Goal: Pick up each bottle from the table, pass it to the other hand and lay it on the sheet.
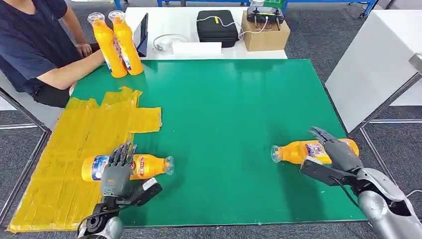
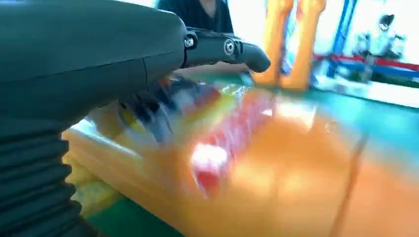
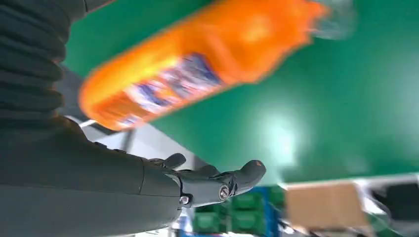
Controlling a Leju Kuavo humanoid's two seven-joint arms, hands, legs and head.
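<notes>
An orange bottle (image 1: 149,166) (image 2: 276,163) lies on its side, its base on the yellow sheet (image 1: 64,149) and its cap end on the green mat (image 1: 224,109). My left hand (image 1: 117,172) (image 2: 123,54) lies over its labelled middle with the fingers stretched out and the thumb spread aside. A second orange bottle (image 1: 301,151) (image 3: 197,64) lies near the mat's right edge, cap pointing left. My right hand (image 1: 338,152) (image 3: 197,182) hovers over its base end, fingers spread, with a gap between thumb and bottle. Two more orange bottles (image 1: 118,45) stand upright at the back left.
A person in a dark shirt (image 1: 35,40) sits at the back left with a forearm by the standing bottles. Behind the mat, a white table carries a black case (image 1: 216,27), a cardboard box (image 1: 266,32) and cables. A white panel (image 1: 378,64) stands to the right.
</notes>
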